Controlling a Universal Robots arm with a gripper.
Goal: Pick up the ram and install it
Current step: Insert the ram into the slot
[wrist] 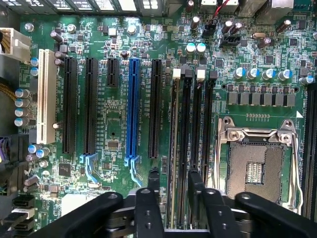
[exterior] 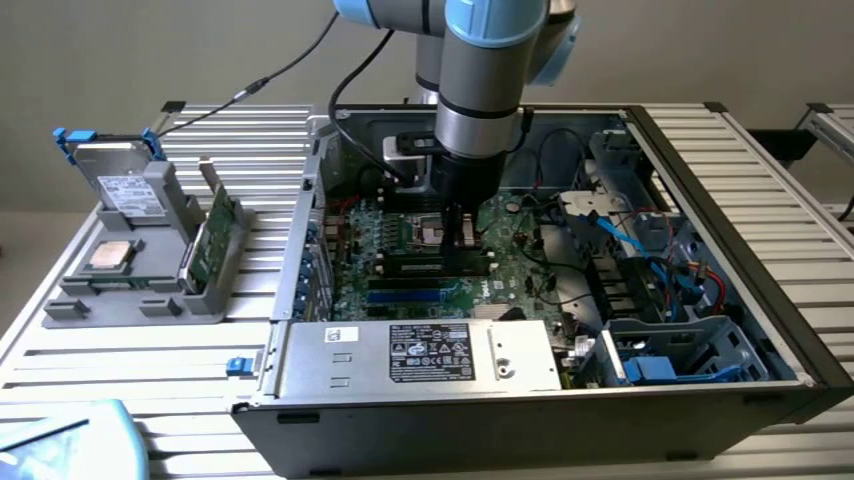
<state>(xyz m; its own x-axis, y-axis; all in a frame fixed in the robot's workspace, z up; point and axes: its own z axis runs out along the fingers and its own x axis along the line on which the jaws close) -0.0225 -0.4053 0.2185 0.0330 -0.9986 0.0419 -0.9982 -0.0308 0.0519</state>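
My gripper [wrist: 174,174] hangs inside the open computer case [exterior: 787,330], low over the motherboard's [wrist: 114,124] memory slots [wrist: 198,124]. Its two black fingers [wrist: 150,198] stand apart, open. Between them a thin ram [wrist: 174,124] runs edge-on along the first memory slot, next to a white latch [wrist: 177,74]; neither finger touches it. In the exterior view the gripper [exterior: 463,240] sits just above a dark ram stick [exterior: 424,266] lying in the slot area beside the processor socket [exterior: 434,232]. Whether the ram is fully seated I cannot tell.
The empty processor socket [wrist: 255,171] lies beside the slots. On the exterior view's left a grey fixture [exterior: 134,290] holds another green board stick [exterior: 216,238], a processor chip [exterior: 112,257] and a drive [exterior: 127,190]. A power supply [exterior: 414,355] and blue cables [exterior: 654,250] crowd the case.
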